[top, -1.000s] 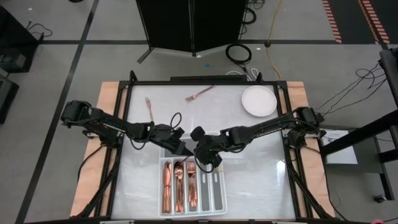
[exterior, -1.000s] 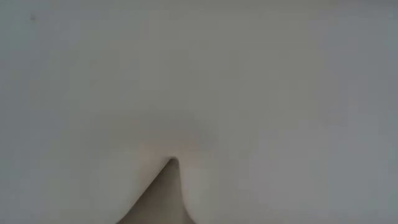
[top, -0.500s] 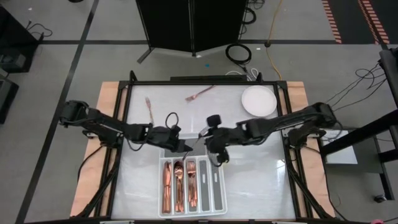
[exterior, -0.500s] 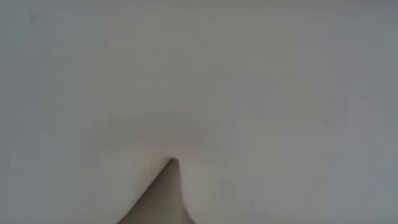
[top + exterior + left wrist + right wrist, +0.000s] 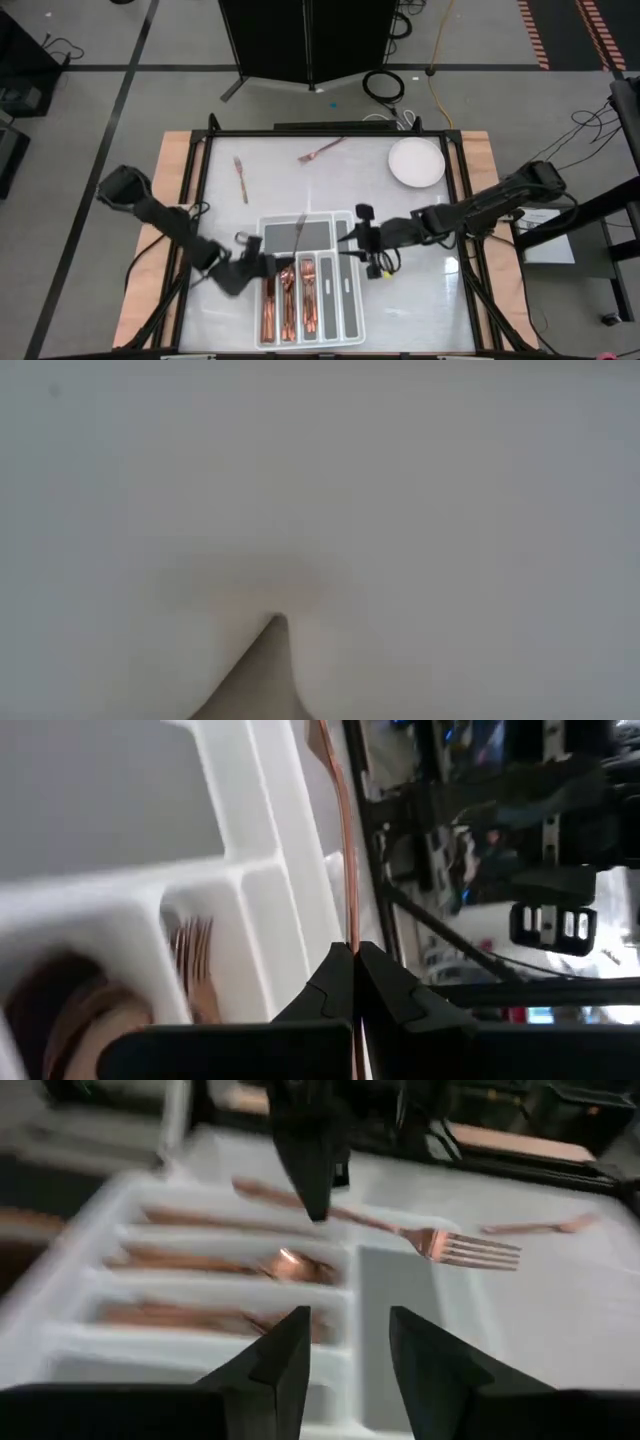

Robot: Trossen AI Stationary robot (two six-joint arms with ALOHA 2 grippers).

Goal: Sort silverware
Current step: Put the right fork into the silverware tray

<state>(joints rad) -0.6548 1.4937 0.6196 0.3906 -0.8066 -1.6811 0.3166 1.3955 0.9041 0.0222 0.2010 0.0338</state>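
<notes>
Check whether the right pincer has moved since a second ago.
Yes. The right pincer, open, has backed off the white tray toward the table's right side and now hovers beside the tray's right rim.

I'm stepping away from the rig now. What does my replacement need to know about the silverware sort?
Left gripper: shut on a fork, held over the tray's wide top compartment.
Right gripper: open and empty, beside the tray's right edge.
Done: three long slots hold sorted pieces.
Left: place the held fork, then fetch the two loose forks on the table's far side, left of the plate.
</notes>
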